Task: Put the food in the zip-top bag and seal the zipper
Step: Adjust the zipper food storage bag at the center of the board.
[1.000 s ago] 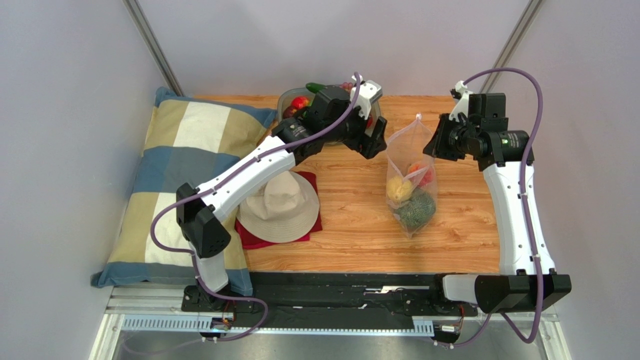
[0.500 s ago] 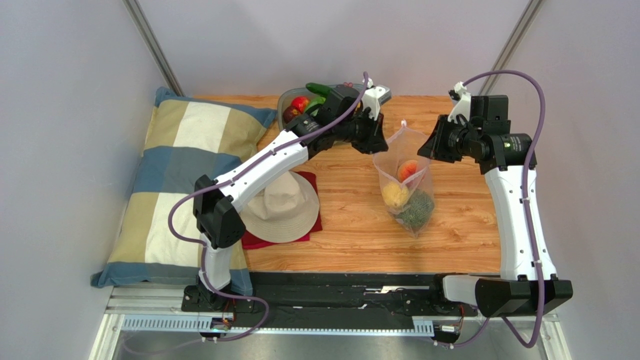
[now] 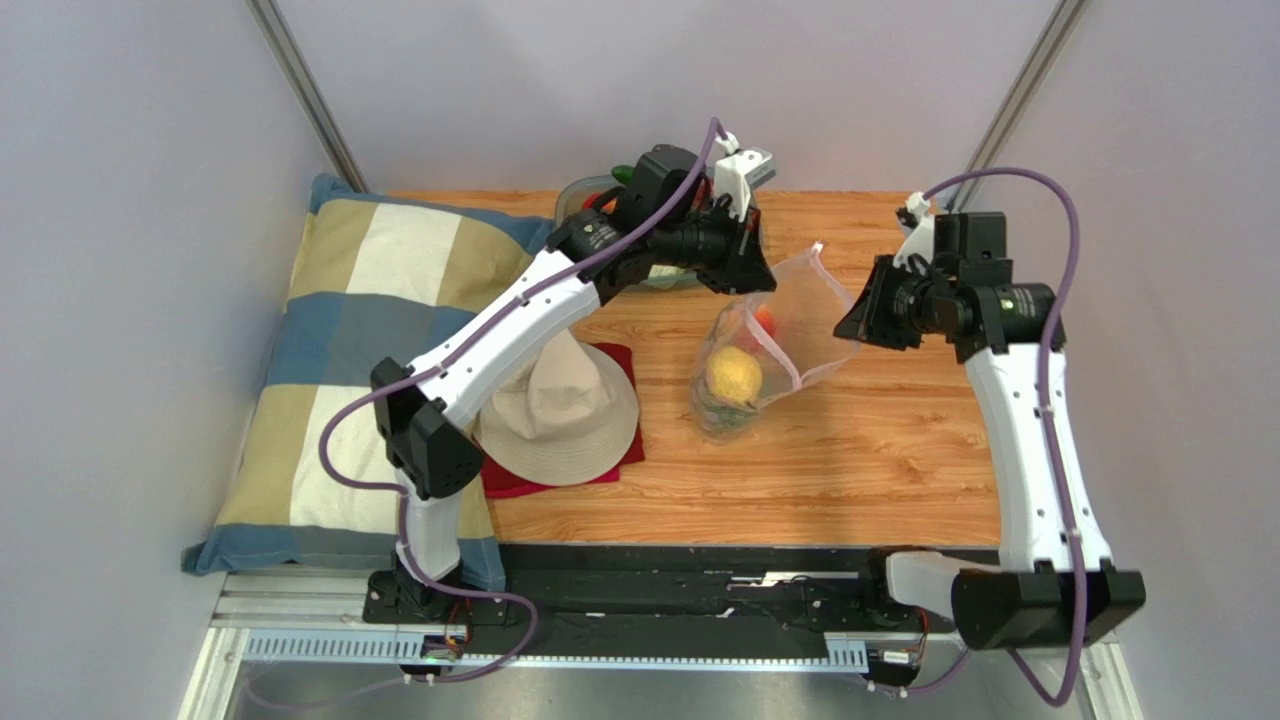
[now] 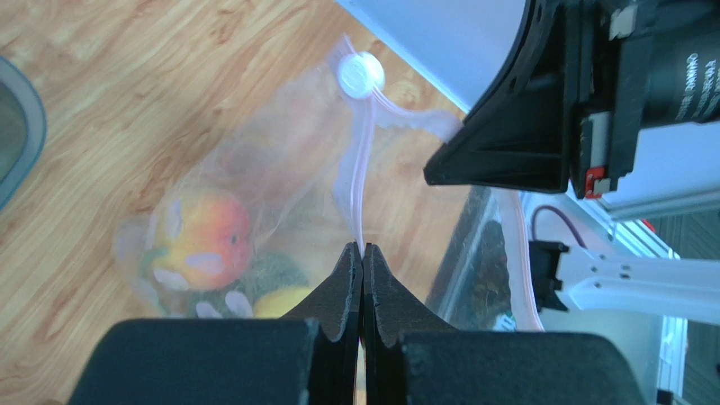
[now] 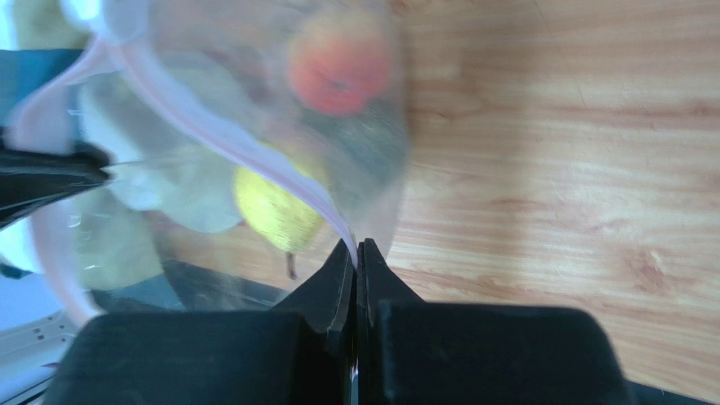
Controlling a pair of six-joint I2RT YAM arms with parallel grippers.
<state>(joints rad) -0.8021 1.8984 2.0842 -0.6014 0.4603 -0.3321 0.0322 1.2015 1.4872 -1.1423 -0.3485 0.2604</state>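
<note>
The clear zip-top bag (image 3: pixel 759 353) hangs stretched between my two grippers above the wooden table. My left gripper (image 3: pixel 756 279) is shut on the pink zipper (image 4: pixel 358 194) at the bag's mouth; in the left wrist view the strip runs straight into the shut tips (image 4: pixel 362 250). My right gripper (image 3: pixel 846 332) is shut on the same zipper (image 5: pixel 253 156) at the other end (image 5: pixel 357 246). Food lies inside the bag: a yellow pear (image 3: pixel 732 375), a peach (image 4: pixel 207 239) and something dark green beneath it. A white round slider (image 4: pixel 360 74) sits on the strip.
A grey bowl (image 3: pixel 576 195) with more food stands at the back, mostly hidden by my left arm. A beige hat (image 3: pixel 559 413) rests on a red cloth (image 3: pixel 504 480). A checked pillow (image 3: pixel 376 330) fills the left side.
My left gripper, already beside the bag's mouth, shut on the zipper. The bag swung left and its food slid toward the lower left end.
</note>
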